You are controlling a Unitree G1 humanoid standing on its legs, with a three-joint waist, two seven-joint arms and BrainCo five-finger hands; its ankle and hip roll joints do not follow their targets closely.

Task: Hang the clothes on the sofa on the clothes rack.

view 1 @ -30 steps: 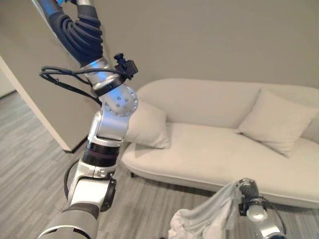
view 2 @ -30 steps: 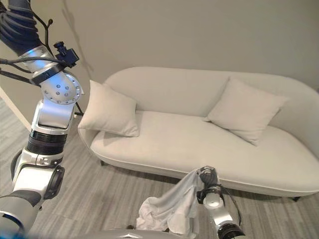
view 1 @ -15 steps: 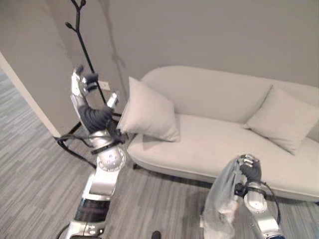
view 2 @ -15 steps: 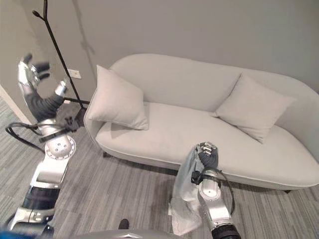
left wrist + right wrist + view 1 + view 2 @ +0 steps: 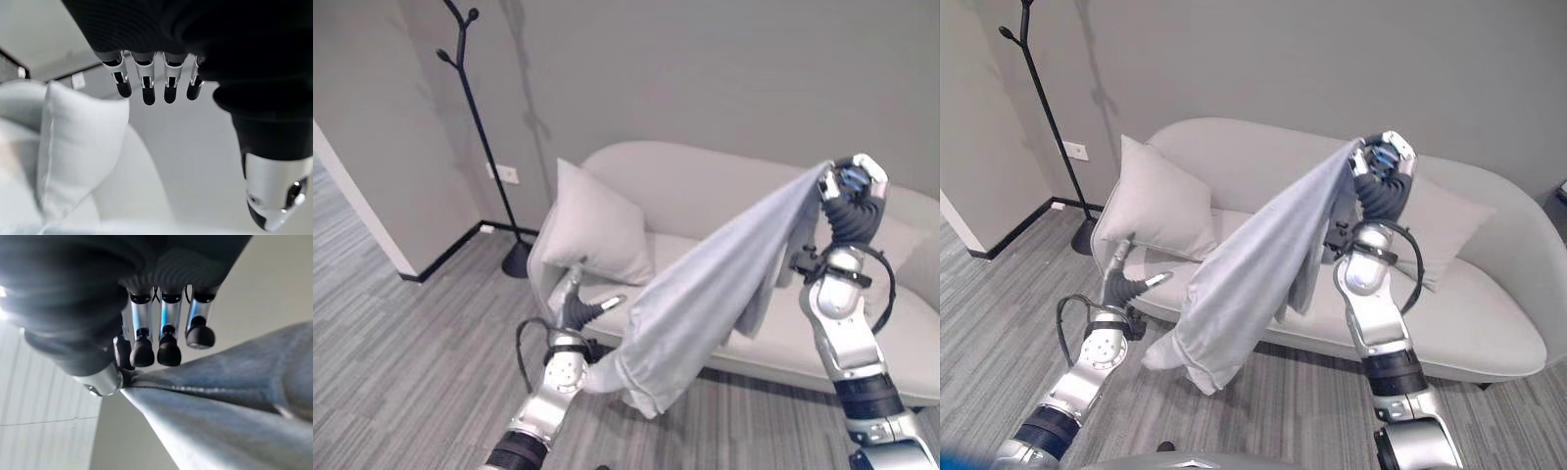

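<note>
A pale grey-blue garment [image 5: 705, 294] stretches from high on the right down to a low hanging end at the left. My right hand [image 5: 850, 194] is raised in front of the cream sofa's backrest [image 5: 705, 191], and its fingers [image 5: 156, 350] are curled, pinching the garment's [image 5: 230, 396] top edge. My left hand [image 5: 579, 307] is low by the sofa's front left with straight fingers [image 5: 146, 88] and holds nothing. The garment's lower end hangs beside that forearm. The black clothes rack [image 5: 481, 127] stands left of the sofa against the wall.
Two cream pillows rest on the sofa, one [image 5: 592, 230] at its left end just beyond my left hand and one [image 5: 1449, 230] behind my right arm. A wall corner [image 5: 362, 196] juts out at far left. Grey striped floor [image 5: 421, 343] lies before the sofa.
My right hand has lifted the garment from floor level to above the sofa's backrest, spreading it out. My left arm has dropped from near the rack to low before the sofa. The camera has shifted.
</note>
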